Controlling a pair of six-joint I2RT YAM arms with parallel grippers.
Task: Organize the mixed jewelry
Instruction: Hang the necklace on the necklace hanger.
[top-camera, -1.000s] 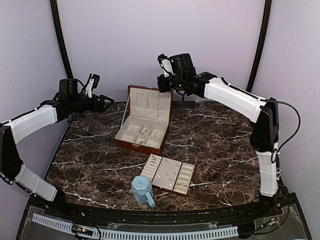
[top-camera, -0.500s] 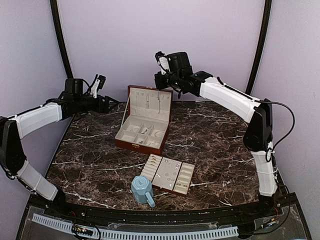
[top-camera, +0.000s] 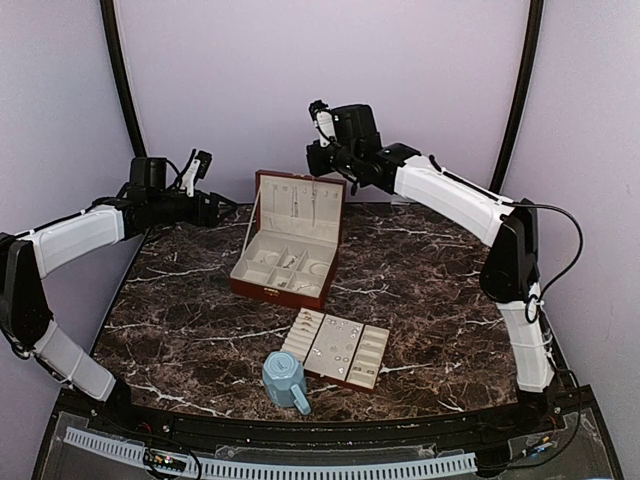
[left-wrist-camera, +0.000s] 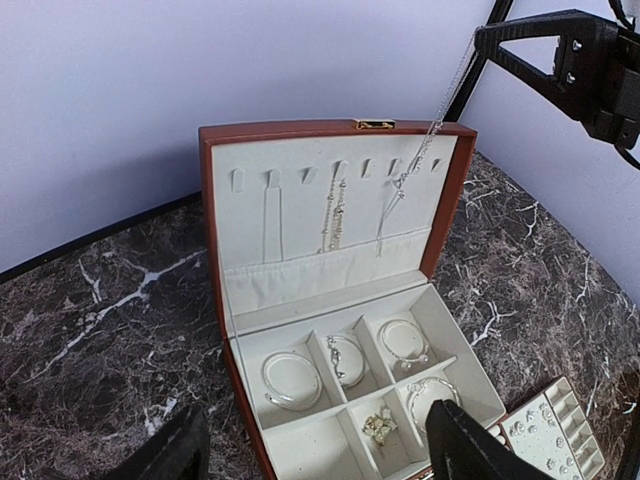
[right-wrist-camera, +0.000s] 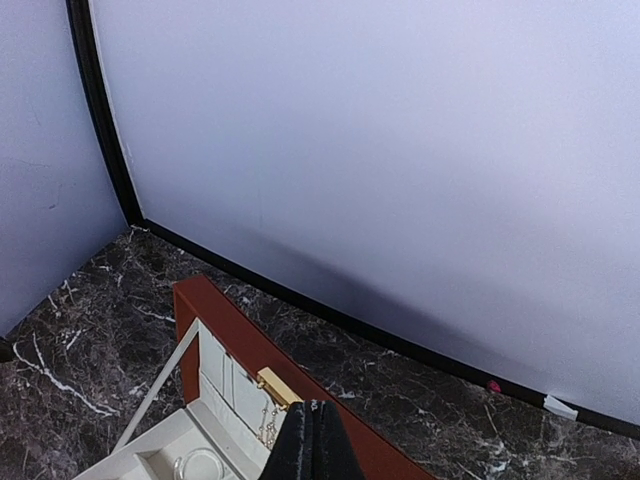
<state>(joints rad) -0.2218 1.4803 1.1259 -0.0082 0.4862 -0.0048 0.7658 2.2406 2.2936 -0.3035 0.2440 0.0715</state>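
Chain (left-wrist-camera: 440, 105) dangles near-vertical from the right gripper (left-wrist-camera: 480, 36), fingers closed on it — lower end at seven o'clock, before the box lid (left-wrist-camera: 290, 220) hooks (left-wrist-camera: 340, 170); left gripper (left-wrist-camera: 310, 446), spread open, sits farther off.

Left gripper (left-wrist-camera: 310, 445): only the fingertips show, the rest cut by the bottom edge. Tray (left-wrist-camera: 555, 415) cropped at the corner. Right gripper (left-wrist-camera: 478, 38) cut by the right edge. Thin chain (left-wrist-camera: 440, 100) at its tip is too fine for the top view. Jewelry box (right-wrist-camera: 230, 335) cut off in the right wrist view. Small pieces (top-camera: 338, 352) in the tray are too tiny to identify.
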